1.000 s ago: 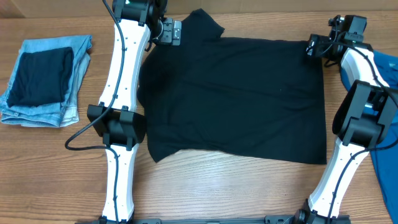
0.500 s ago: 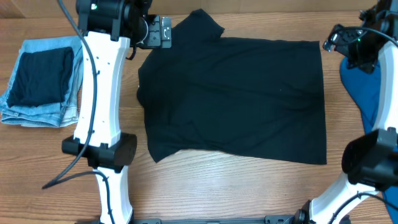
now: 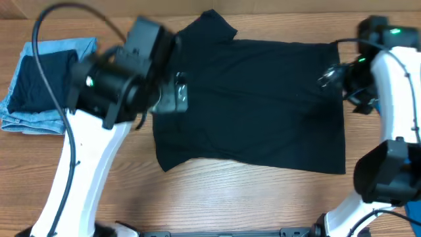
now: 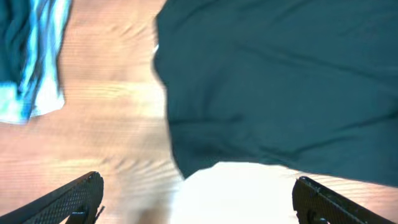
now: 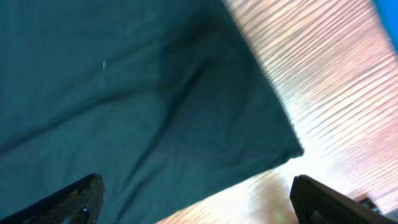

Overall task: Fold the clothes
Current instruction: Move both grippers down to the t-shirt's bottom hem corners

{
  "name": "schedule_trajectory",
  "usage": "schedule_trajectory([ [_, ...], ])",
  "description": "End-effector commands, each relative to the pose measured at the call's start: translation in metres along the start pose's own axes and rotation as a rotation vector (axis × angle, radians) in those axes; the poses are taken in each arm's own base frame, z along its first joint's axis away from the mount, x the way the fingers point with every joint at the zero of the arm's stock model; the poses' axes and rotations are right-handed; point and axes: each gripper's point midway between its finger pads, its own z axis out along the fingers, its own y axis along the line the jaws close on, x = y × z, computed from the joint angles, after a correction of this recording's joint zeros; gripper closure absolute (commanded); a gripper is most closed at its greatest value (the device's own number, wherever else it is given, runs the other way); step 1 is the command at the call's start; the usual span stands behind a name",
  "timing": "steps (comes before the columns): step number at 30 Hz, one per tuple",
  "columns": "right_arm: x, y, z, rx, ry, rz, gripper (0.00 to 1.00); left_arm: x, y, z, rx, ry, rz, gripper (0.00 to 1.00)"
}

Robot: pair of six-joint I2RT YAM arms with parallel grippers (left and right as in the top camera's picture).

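1. Left gripper (image 4: 196, 194): your fingers (image 4: 74, 198) are spread as wide as they go. Nothing is between them and nothing is touched. The tips are matte black.
2. Just ahead of that gap is a hem corner of the black T-shirt (image 3: 250, 105). The fabric is thin, soft and matte, with shallow creases running across it.
3. The shirt lies spread flat between your two arms. One short sleeve pokes out at the far edge on the left-arm side.
4. Under the left tips is the wood-grain table (image 3: 230, 191), with a pale glare patch between them.
5. Well off to the outer side of the left finger is a folded stack of light-blue denim jeans (image 3: 20, 122). A dark folded cloth (image 3: 36, 82) lies on top of it.
6. Right gripper (image 5: 196, 191): these fingers are also fully parted and empty, hanging over the shirt's right edge.
7. Ahead of the right tips a long diagonal fold crosses the cloth. A shirt corner ends toward the right-hand tip, on striped wood grain.
8. In the far corner beyond that is a sliver of bright blue cloth (image 5: 390, 4).
9. Writing or labels: too blurred to read in either wrist view.
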Motion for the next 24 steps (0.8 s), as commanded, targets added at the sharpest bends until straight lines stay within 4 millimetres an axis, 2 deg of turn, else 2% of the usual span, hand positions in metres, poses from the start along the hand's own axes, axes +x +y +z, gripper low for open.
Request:
schedule_trajectory([
  [1, 0.030, -0.003, 0.011, 0.057, -0.033, 0.012, 0.00, 0.030, 0.011, 0.040, -0.069, 0.074, -0.068, 0.00],
  [5, 0.065, -0.022, 0.053, 0.067, 0.005, 0.007, 0.00, 0.066, 0.011, 0.092, -0.081, 0.208, -0.061, 0.00],
  [8, 0.080, -0.020, 0.078, 0.019, 0.035, -0.019, 0.00, 0.082, 0.017, 0.130, -0.078, 0.256, -0.098, 0.00],
  [13, 0.079, -0.016, 0.096, -0.011, 0.019, -0.044, 0.00, 0.099, 0.017, 0.178, 0.010, 0.292, -0.088, 0.00],
  [15, 0.076, -0.014, 0.097, -0.019, 0.004, -0.066, 0.09, 0.106, 0.017, 0.194, 0.016, 0.285, -0.083, 0.01],
  [16, 0.075, -0.013, 0.097, -0.021, 0.002, -0.068, 0.23, 0.109, 0.017, 0.201, 0.018, 0.283, -0.083, 0.04],
  [17, 0.075, -0.013, 0.097, -0.023, -0.002, -0.070, 0.46, 0.113, 0.017, 0.207, 0.021, 0.282, -0.080, 0.06],
  [18, 0.074, -0.012, 0.097, -0.025, -0.005, -0.070, 0.59, 0.117, 0.017, 0.213, 0.028, 0.283, -0.072, 0.12],
  [19, 0.073, -0.012, 0.097, -0.028, -0.009, -0.074, 0.64, 0.122, 0.014, 0.217, 0.046, 0.288, -0.067, 0.15],
  [22, 0.072, -0.011, 0.097, -0.029, -0.011, -0.085, 0.62, 0.143, 0.015, 0.227, 0.061, 0.335, -0.069, 0.15],
  [24, 0.071, -0.011, 0.097, -0.032, -0.016, -0.088, 0.57, 0.156, 0.019, 0.231, 0.048, 0.365, -0.068, 0.06],
])
